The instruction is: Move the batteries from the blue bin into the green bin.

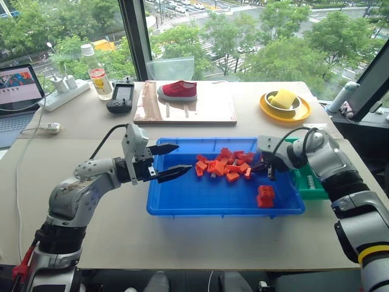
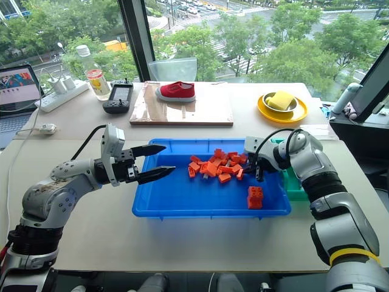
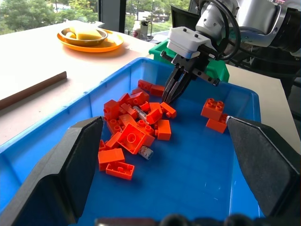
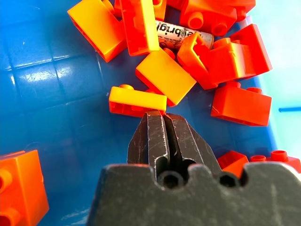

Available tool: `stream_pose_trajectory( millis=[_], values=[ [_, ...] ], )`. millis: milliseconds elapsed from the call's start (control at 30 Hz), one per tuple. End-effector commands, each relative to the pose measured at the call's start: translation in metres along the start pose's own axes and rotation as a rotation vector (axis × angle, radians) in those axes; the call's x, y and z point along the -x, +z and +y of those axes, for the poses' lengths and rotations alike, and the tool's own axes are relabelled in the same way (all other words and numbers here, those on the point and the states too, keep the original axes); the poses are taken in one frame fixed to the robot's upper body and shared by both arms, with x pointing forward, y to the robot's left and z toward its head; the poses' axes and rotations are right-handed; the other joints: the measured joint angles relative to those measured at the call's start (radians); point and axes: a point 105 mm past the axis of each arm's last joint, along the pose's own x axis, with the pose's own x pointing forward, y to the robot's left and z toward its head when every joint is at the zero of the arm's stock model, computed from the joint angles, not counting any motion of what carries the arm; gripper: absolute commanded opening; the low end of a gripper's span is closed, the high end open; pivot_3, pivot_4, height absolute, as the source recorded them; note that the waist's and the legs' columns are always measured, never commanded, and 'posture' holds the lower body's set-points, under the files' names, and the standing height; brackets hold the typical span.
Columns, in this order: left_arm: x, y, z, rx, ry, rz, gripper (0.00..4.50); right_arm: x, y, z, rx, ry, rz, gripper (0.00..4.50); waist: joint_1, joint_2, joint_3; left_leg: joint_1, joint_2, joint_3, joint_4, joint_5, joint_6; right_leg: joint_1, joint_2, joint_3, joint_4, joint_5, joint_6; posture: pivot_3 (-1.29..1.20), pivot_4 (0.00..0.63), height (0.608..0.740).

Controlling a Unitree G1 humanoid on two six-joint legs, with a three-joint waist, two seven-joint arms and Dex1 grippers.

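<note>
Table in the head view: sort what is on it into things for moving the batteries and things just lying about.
For the job:
- blue bin
- green bin
- batteries among the orange blocks

Lying about:
- red shoe on a wooden board
- yellow plate with a sponge
- bottle
- power strip

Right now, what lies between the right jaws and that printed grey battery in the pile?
Right wrist view: orange toy blocks lie between the shut right gripper and the battery.
</note>
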Motion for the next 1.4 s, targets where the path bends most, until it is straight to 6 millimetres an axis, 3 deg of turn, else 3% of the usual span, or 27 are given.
stream_pose_trajectory(
  millis=[33,100,400,633,800,1167,1267,1400],
  values=[
    [0.001,0.012,-0.003,-0.035,-0.012,-0.027,4.5,0.024,0.022,-0.011,0.023,-0.083,-0.066,0.01,0.0,0.0,0.0,0.0,0.0,0.0,0.0,0.0,0.0,0.0,0.0,0.0,0.0,0.0,0.0,0.0,0.15,0.74],
    [0.001,0.011,-0.003,-0.033,-0.014,-0.025,4.5,0.025,0.025,-0.008,0.031,-0.088,-0.067,0.01,-0.004,0.0,0.0,0.0,0.0,0.0,0.0,0.0,0.0,0.0,0.0,0.0,0.0,0.0,0.0,0.0,0.15,0.74],
    [-0.001,0.011,-0.003,-0.032,-0.02,-0.027,4.5,0.025,0.02,0.001,0.052,-0.086,-0.043,2.84,-0.001,0.0,0.0,0.0,0.0,0.0,0.0,0.0,0.0,0.0,0.0,0.0,0.001,0.0,0.0,0.0,0.15,0.74],
    [-0.001,0.011,-0.003,-0.032,-0.019,-0.028,4.5,0.025,0.003,-0.001,0.052,-0.093,0.014,2.84,-0.001,0.0,0.0,0.0,0.0,0.0,0.0,0.0,0.0,0.0,0.0,0.0,0.001,0.0,0.0,0.0,0.15,0.74],
    [-0.002,0.011,-0.004,-0.028,-0.023,-0.029,4.5,0.014,-0.01,-0.004,0.094,-0.089,0.069,2.84,-0.002,0.0,0.0,0.0,0.0,0.0,0.0,0.0,0.0,0.0,0.0,0.0,0.0,0.0,0.0,0.0,0.15,0.74],
    [0.0,0.009,-0.004,-0.024,-0.014,-0.027,4.5,-0.004,-0.015,0.002,0.103,-0.002,0.07,2.84,-0.003,-0.001,-0.001,0.002,0.001,0.0,0.0,0.0,0.0,0.001,0.001,0.0,0.001,0.0,0.0,0.0,0.15,0.74],
    [0.0,0.009,-0.004,-0.024,-0.011,-0.025,4.5,-0.008,-0.015,0.006,0.108,0.023,0.06,2.11,-0.003,-0.003,-0.002,0.003,0.001,0.0,0.0,0.0,0.0,0.003,0.001,0.0,0.0,0.0,0.0,0.0,0.15,0.74],
    [0.0,0.01,-0.004,-0.025,-0.01,-0.025,4.5,-0.014,-0.018,0.012,0.109,0.047,0.07,0.76,-0.002,-0.003,-0.002,0.007,0.001,0.0,-0.001,-0.001,0.001,0.009,0.001,-0.001,-0.002,0.0,0.0,0.0,0.15,0.74]
  ],
)
